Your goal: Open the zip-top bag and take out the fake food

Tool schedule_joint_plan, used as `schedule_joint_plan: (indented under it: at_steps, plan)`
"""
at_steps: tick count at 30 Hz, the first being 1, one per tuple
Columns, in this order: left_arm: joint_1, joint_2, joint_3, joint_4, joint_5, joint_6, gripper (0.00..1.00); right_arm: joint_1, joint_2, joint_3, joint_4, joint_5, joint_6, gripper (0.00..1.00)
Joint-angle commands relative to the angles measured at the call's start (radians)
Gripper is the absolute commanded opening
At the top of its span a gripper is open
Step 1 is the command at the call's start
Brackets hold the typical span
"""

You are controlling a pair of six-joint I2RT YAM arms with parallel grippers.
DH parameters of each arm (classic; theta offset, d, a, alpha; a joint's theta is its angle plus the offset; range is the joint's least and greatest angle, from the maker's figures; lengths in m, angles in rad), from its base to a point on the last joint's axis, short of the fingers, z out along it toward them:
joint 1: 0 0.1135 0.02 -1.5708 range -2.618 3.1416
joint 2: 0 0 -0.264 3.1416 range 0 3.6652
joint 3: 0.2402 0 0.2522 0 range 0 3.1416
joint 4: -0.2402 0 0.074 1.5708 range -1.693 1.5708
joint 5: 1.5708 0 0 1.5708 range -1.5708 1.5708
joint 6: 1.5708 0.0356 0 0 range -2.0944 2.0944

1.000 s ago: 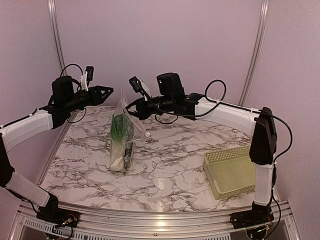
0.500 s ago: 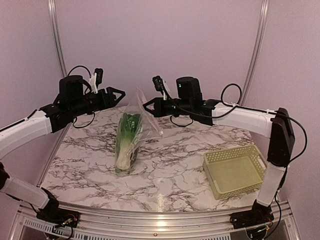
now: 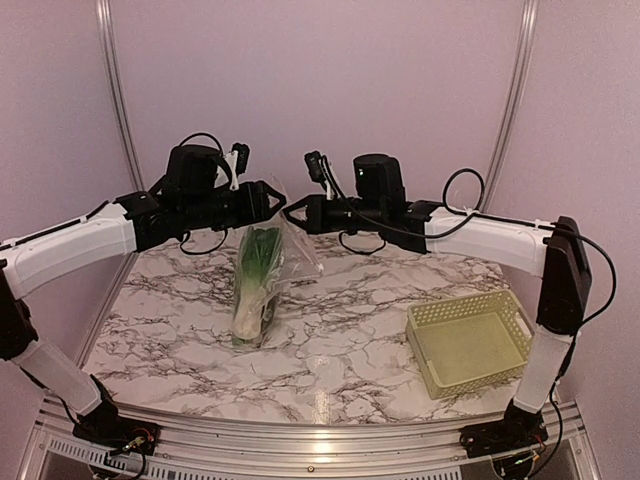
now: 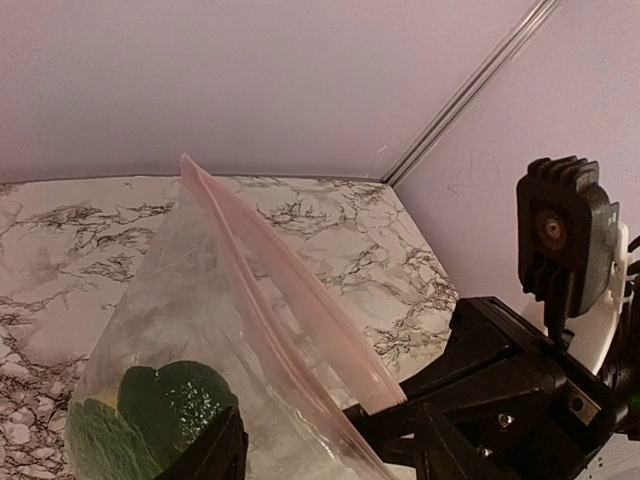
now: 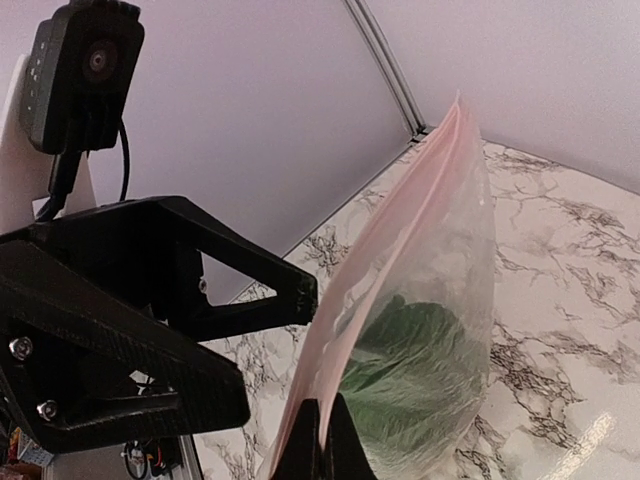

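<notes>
The zip-top bag [image 3: 290,245] hangs upright over the marble table [image 3: 350,350], its lower end resting on it. The fake food showing inside is a green-white bok choy [image 3: 256,270]. My right gripper [image 3: 288,211] is shut on the bag's pinkish zipper strip [image 5: 400,210] and holds it up; the right wrist view shows its fingertips [image 5: 324,445] pinched on that edge. My left gripper [image 3: 266,200] faces it from the left, open. In the left wrist view the zipper strip [image 4: 290,290] runs down between its spread fingers [image 4: 215,450]. The bok choy's dark leaves [image 4: 160,410] show through the plastic.
A pale yellow-green lattice basket [image 3: 468,340] sits on the table at the front right, with nothing in it. The pink back wall and two metal posts [image 3: 512,100] close the space behind the arms.
My left arm has swung right, bringing its gripper up to the bag's top edge with wider jaws. My right gripper has moved the bag to the right.
</notes>
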Motion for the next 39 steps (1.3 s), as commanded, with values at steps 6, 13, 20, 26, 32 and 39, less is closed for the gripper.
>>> schedule_joint_plan:
  at_steps: [6, 13, 20, 26, 32, 39]
  plan:
    - [-0.005, 0.055, 0.083, -0.171, -0.121, -0.046, 0.42, 0.039, 0.018, 0.07, 0.009, 0.019, -0.026, 0.0]
    - [0.009, -0.014, 0.025, -0.153, -0.159, -0.068, 0.02, 0.024, -0.019, 0.027, 0.01, 0.08, -0.036, 0.0]
    - [0.104, -0.129, -0.043, -0.147, -0.201, -0.064, 0.0, -0.024, -0.028, -0.028, 0.032, 0.098, -0.025, 0.0]
    - [0.204, -0.186, -0.022, -0.207, -0.214, -0.018, 0.0, 0.023, 0.138, 0.173, 0.065, -0.026, 0.007, 0.0]
    - [0.239, -0.219, 0.063, -0.29, -0.251, 0.08, 0.0, 0.097, 0.313, 0.478, 0.048, -0.075, 0.041, 0.0]
    - [0.239, -0.178, 0.115, -0.32, -0.153, 0.183, 0.0, 0.067, 0.264, 0.316, 0.163, -0.044, 0.082, 0.0]
